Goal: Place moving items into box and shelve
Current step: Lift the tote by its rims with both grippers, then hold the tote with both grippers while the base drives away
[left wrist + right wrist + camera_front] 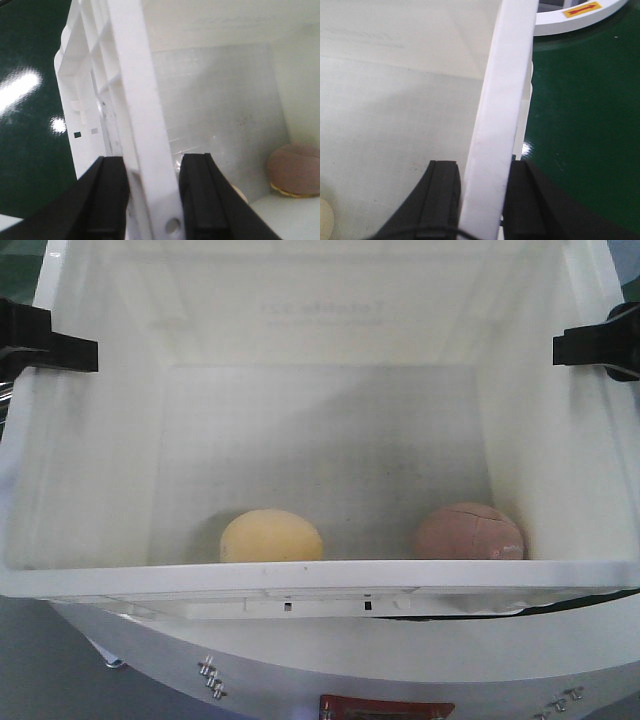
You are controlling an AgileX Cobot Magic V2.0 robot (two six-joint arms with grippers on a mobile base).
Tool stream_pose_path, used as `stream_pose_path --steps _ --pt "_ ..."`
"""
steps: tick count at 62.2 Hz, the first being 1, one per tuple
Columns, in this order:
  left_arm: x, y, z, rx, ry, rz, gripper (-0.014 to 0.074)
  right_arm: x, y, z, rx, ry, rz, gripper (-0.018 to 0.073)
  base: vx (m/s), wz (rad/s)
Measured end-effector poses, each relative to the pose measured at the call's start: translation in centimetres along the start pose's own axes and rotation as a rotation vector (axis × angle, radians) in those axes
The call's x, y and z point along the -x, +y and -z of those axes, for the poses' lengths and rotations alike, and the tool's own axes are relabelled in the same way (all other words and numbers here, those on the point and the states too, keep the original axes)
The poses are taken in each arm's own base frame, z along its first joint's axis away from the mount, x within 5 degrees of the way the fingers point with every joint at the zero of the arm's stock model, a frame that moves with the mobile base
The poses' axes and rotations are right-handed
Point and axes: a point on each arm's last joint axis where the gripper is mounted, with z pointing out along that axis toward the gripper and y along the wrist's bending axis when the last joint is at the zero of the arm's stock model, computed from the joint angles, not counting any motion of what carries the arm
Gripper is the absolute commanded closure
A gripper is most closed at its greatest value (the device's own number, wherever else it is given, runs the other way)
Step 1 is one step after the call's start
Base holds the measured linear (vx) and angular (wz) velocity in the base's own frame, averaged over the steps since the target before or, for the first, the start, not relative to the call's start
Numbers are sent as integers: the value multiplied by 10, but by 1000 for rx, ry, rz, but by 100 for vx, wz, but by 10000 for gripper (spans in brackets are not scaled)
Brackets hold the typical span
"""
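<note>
Both moving items lie inside the large white rectangular plastic tote (320,578). The pale yellow-cream soft ball (271,537) rests on the floor of the box near its front wall, towards the left. The dusty pink soft ball with stitched seams (469,532) sits near the same wall on the right, well apart from the first.

So the packing part looks done, and what is left is the shelving. No shelf shows in any view, so I cannot say how near that step is.

The left gripper (152,200) has its black jaws closed on the ribbed rim of the tote's left wall, one jaw outside and one inside. The right gripper (482,200) clamps the right wall's rim in the same way.

The dark green floor (30,150) lies beyond the walls, and the near wall overhangs a white curved object (400,660). I judge the tote is held ready for carrying, though whether it is lifted clear of a support cannot be told
</note>
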Motion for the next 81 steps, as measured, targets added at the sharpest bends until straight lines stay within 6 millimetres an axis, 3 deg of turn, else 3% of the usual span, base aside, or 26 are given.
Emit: stream_pose_path --steps 41,81 --pt "0 0 0 -1 0 1 603 0 0 0 0 -1 0 565 -14 33" --pt "0 0 0 -1 4 1 603 0 0 0 0 0 0 565 -14 57"
